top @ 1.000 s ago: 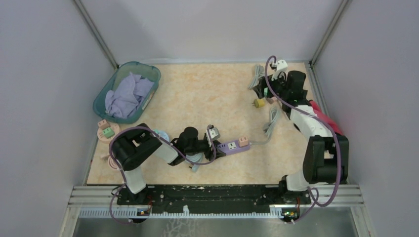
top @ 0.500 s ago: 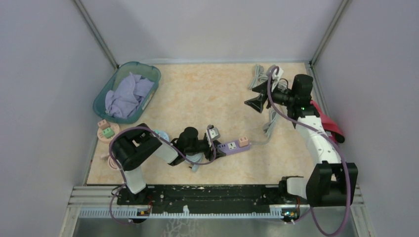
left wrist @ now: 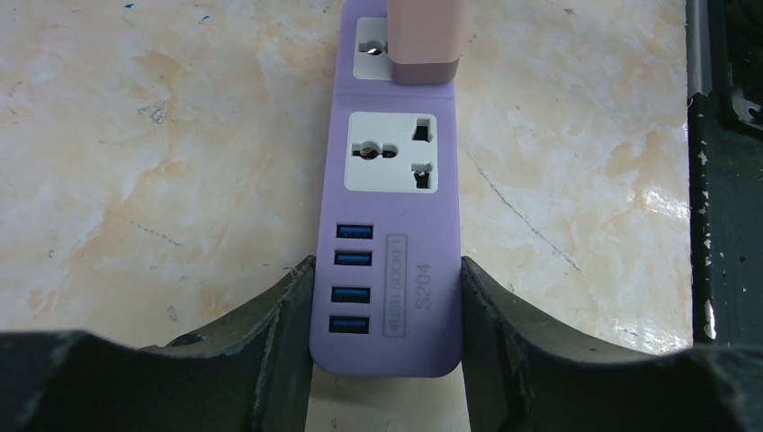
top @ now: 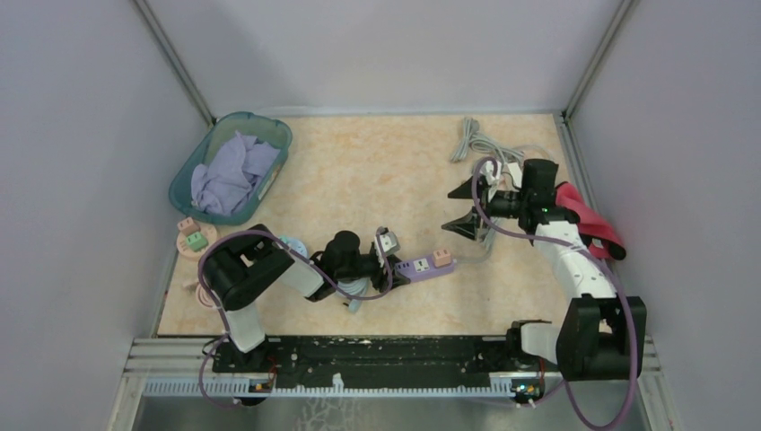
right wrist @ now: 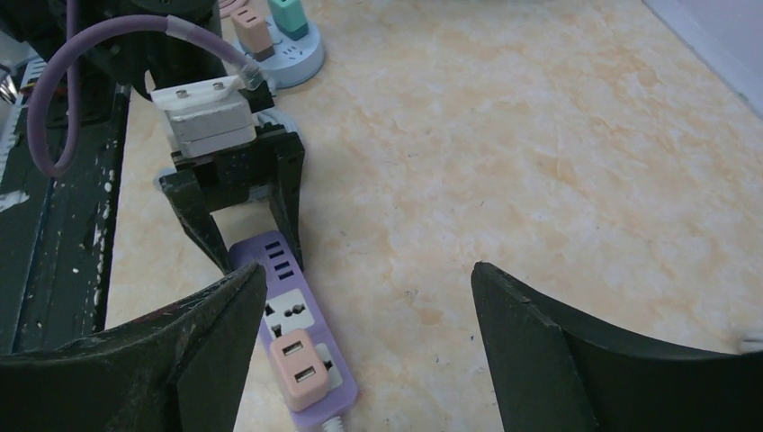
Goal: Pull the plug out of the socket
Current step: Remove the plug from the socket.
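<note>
Beige marbled surface (top: 359, 171), grey walls (top: 386, 54); left end effector (left wrist: 387, 274) pinches strip (left wrist: 392, 209), right end effector (right wrist: 364, 274) spread. Left wrist view shows USB ports (left wrist: 351, 276).

We see a teal basket (top: 187, 171) at the far left of the marbled table (top: 377, 171), holding a crumpled lavender cloth (top: 229, 171). Nearer along the left edge lies a round white disc (top: 208, 232) carrying a green adapter (top: 196, 241) and a salmon adapter (top: 187, 224). A red cloth (top: 588, 215) lies at the right edge.
</note>
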